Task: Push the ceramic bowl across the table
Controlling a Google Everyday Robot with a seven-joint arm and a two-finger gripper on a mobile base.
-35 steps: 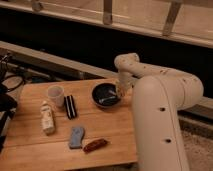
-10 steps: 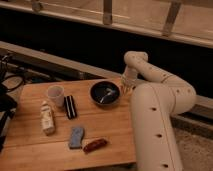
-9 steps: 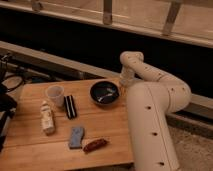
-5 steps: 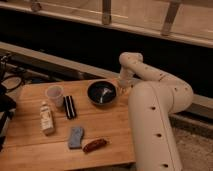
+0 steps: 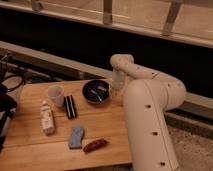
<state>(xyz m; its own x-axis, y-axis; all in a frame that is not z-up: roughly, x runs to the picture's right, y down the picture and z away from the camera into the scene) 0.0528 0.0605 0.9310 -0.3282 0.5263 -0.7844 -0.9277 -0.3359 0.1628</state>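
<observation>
Tool beside ceramic bowl's right rim; no writing legible.

Dim warm light over the table, dark band behind, gripper shadowed beside the ceramic bowl.

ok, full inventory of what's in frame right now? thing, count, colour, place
ceramic bowl: 1, glossy dark, far edge of table, right of cup
table: 1, light-brown wood planks
cup: 1, white, left of bowl
flat black item: 1, between cup and bowl, nearer camera
bottle: 1, pale, left side, lying
blue item: 1, near front edge
reddish-brown item: 1, front edge
arm: 1, white, right of table
gripper: 1, at bowl's right rim
</observation>
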